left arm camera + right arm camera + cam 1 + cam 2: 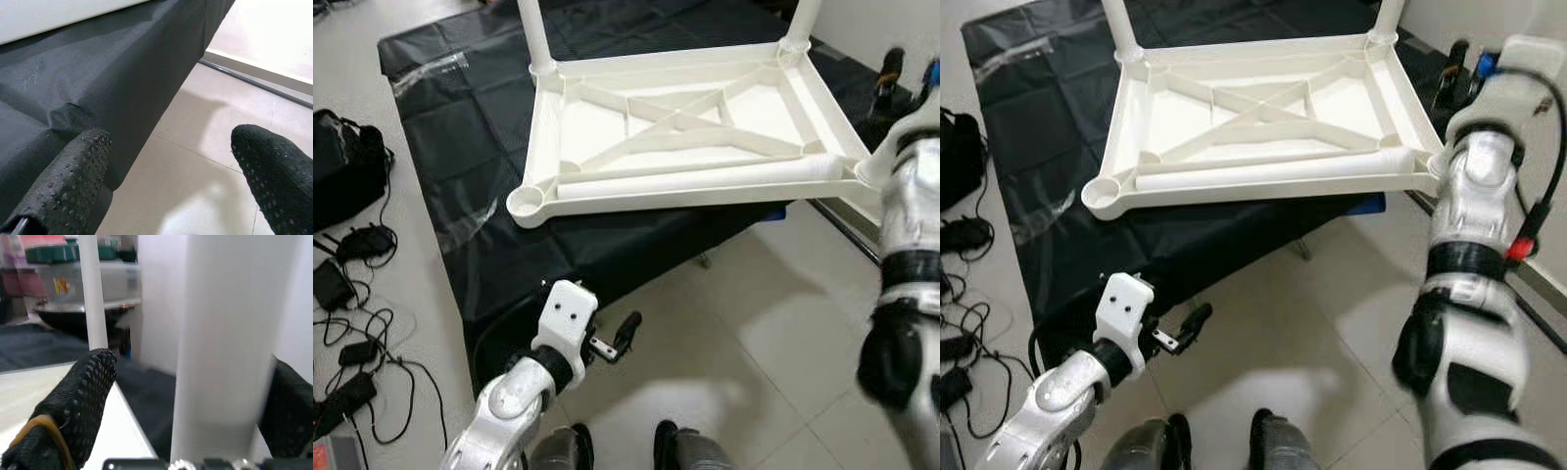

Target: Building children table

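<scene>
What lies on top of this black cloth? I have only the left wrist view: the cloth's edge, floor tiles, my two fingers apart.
Observer: A white children's table lies upside down on the cloth, with upright legs in its two far corners. Your left gripper is open, low in front of the cloth's near edge.
Operator: Is any leg not yet mounted?
Observer: Yes, one loose leg lies inside the frame along the near edge, beside the empty near left socket.
Operator: Where is the right arm?
Observer: Raised at the table's right side; the right gripper is close up to an upright white tube.
</scene>
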Controlling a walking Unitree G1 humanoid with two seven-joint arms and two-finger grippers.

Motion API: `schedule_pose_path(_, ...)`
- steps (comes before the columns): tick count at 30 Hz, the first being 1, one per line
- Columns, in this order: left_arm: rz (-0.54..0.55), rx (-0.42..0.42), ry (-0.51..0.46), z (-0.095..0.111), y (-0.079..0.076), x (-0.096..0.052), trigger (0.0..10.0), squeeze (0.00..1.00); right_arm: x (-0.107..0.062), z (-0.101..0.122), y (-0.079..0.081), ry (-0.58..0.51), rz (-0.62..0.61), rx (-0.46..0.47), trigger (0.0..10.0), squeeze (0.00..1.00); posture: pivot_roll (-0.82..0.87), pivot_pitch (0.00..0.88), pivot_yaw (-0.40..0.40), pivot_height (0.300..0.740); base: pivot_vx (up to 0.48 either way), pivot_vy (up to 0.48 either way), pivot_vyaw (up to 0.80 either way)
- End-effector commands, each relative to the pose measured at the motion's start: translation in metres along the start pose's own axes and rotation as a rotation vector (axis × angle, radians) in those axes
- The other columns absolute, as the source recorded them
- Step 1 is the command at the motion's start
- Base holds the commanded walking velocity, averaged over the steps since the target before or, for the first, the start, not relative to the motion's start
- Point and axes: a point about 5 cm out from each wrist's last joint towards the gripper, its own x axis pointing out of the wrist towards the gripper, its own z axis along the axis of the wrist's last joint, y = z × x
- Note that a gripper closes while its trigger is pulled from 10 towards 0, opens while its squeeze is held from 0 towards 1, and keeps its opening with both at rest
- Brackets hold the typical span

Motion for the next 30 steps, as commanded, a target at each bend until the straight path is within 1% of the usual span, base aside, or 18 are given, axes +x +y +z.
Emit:
schedule_pose_path(1,0.002,0.0,0.027,-0.007,-0.001,0.0,10.0,0.0,-0.008,0.003,0.003,-0.009,-0.013,0.021,10.0,0.0,0.11,0.217,0.002,0.74,0.0,0.0,0.0)
schedule_pose_path(7,0.003,0.001,0.025,-0.008,-0.001,0.002,10.0,0.0,-0.022,0.009,0.004,-0.052,-0.05,-0.009,10.0,0.0,0.11,0.211,0.002,0.74,0.0,0.0,0.0)
schedule_pose_path(10,0.004,0.001,0.023,-0.008,-0.001,0.003,10.0,0.0,-0.043,0.019,0.003,-0.114,-0.104,-0.072,10.0,0.0,0.1,0.213,0.0,0.74,0.0,0.0,0.0)
schedule_pose_path(11,0.004,0.001,0.023,-0.008,-0.001,0.003,10.0,0.0,-0.043,0.019,0.003,-0.114,-0.104,-0.072,10.0,0.0,0.1,0.213,0.0,0.74,0.0,0.0,0.0)
schedule_pose_path(14,0.005,0.001,0.022,-0.008,0.0,0.004,10.0,0.0,-0.062,0.022,0.004,-0.099,-0.12,-0.082,10.0,0.0,0.09,0.212,-0.002,0.74,0.0,0.0,0.0)
schedule_pose_path(15,0.005,0.001,0.022,-0.008,0.0,0.004,10.0,0.0,-0.062,0.022,0.004,-0.099,-0.12,-0.082,10.0,0.0,0.09,0.212,-0.002,0.74,0.0,0.0,0.0)
schedule_pose_path(17,0.003,0.001,0.02,-0.009,0.001,0.005,10.0,0.0,-0.099,0.012,0.018,-0.052,-0.048,-0.097,10.0,0.0,0.08,0.214,0.015,0.74,0.0,0.0,0.0)
schedule_pose_path(19,0.003,0.001,0.02,-0.009,0.001,0.005,10.0,0.0,-0.099,0.012,0.018,-0.052,-0.048,-0.097,10.0,0.0,0.08,0.214,0.015,0.74,0.0,0.0,0.0)
schedule_pose_path(20,0.002,0.001,0.019,-0.009,0.002,0.005,10.0,0.0,-0.118,0.006,0.027,-0.028,0.013,-0.088,10.0,0.0,0.07,0.214,0.019,0.74,0.0,0.0,0.0)
schedule_pose_path(21,0.002,0.001,0.019,-0.009,0.002,0.005,10.0,0.0,-0.118,0.006,0.027,-0.028,0.013,-0.088,10.0,0.0,0.07,0.214,0.019,0.74,0.0,0.0,0.0)
schedule_pose_path(22,0.002,0.002,0.019,-0.009,0.002,0.006,10.0,0.0,-0.138,-0.002,0.038,0.003,0.095,-0.087,10.0,0.0,0.07,0.213,0.019,0.74,0.0,0.0,0.0)
schedule_pose_path(23,0.002,0.002,0.019,-0.009,0.002,0.006,10.0,0.0,-0.138,-0.002,0.038,0.003,0.095,-0.087,10.0,0.0,0.07,0.213,0.019,0.74,0.0,0.0,0.0)
schedule_pose_path(24,0.003,0.002,0.019,-0.01,0.002,0.006,10.0,0.0,-0.154,-0.006,0.051,0.019,0.182,-0.059,10.0,0.0,0.07,0.216,0.018,0.74,0.0,0.0,0.0)
schedule_pose_path(25,0.003,0.002,0.019,-0.01,0.002,0.006,10.0,0.0,-0.154,-0.006,0.051,0.019,0.182,-0.059,10.0,0.0,0.07,0.216,0.018,0.74,0.0,0.0,0.0)
schedule_pose_path(26,0.004,0.003,0.019,-0.01,0.002,0.006,10.0,0.0,-0.165,-0.007,0.059,0.032,0.236,-0.05,10.0,0.0,0.05,0.211,0.016,0.74,0.0,0.0,0.0)
schedule_pose_path(27,0.004,0.003,0.019,-0.01,0.002,0.006,10.0,0.0,-0.165,-0.007,0.059,0.032,0.236,-0.05,10.0,0.0,0.05,0.211,0.016,0.74,0.0,0.0,0.0)
schedule_pose_path(28,0.006,0.003,0.019,-0.01,0.001,0.007,10.0,0.0,-0.172,-0.008,0.065,0.039,0.274,-0.032,10.0,0.0,0.03,0.204,-0.001,0.74,0.0,0.0,0.0)
schedule_pose_path(30,0.009,0.003,0.018,-0.011,0.001,0.007,10.0,0.0,-0.175,-0.006,0.069,0.041,0.288,-0.028,10.0,0.0,0.03,0.202,-0.009,0.74,0.0,0.0,0.0)
